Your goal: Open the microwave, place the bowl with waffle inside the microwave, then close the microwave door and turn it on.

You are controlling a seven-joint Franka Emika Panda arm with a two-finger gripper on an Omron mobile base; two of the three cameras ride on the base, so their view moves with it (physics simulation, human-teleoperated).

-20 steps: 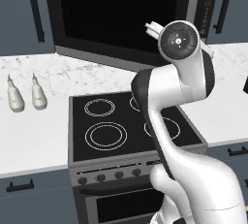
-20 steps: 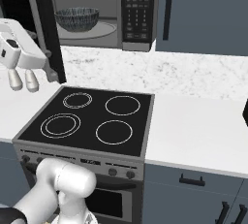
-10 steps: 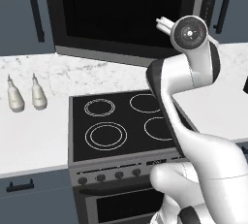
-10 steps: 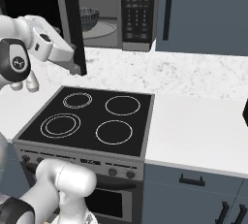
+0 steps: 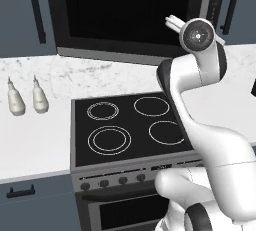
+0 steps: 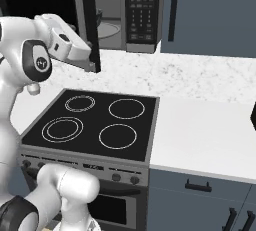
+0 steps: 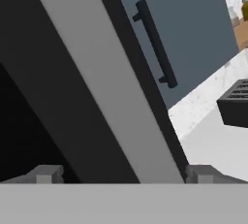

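White bottles (image 5: 25, 101), two, stood on the worktop (image 5: 35, 140) at far left. Stove (image 5: 131, 125), four rings, centre. Microwave (image 6: 125, 10) above it; door (image 6: 89, 20) ajar, front seen at a slant. Gripper (image 6: 92, 57) beside the door's edge, jaws wide, empty. Bowl (image 6: 98, 17) inside, on the turntable. Cabinet handle (image 7: 155, 43) beyond the door.

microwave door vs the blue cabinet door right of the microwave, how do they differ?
The microwave door stands swung partly open, its front seen at a slant in the right base view; the cabinet door sits shut, flush.
The microwave door is dark glass in a grey steel frame with a thick black edge; the cabinet door is plain dark blue.
The cabinet door carries a black bar handle; no handle shows on the microwave door.
Both are flat upright panels.
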